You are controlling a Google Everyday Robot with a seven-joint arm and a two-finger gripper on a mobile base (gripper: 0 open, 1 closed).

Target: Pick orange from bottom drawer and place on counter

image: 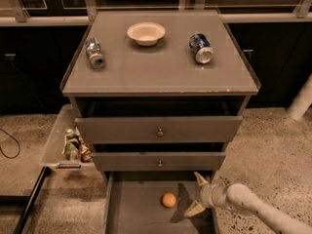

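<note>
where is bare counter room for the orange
The counter's front half, ahead of silver can, bowl and blue can, is bare; back row has wide gaps. The gripper, open, is in the bottom drawer beside the orange.

A wide, flat grey-brown counter tops a cabinet, seen from above and in front; its front edge is lightly chipped. Three things lie directly on it, well apart. A shallow cream bowl sits upright at 12 o'clock, near the back edge. A silver can lies on its side at 10 o'clock. A blue can lies on its side at 2 o'clock. The gripper, fingers spread apart, is far below at 5 o'clock, inside the bottom drawer.
</note>
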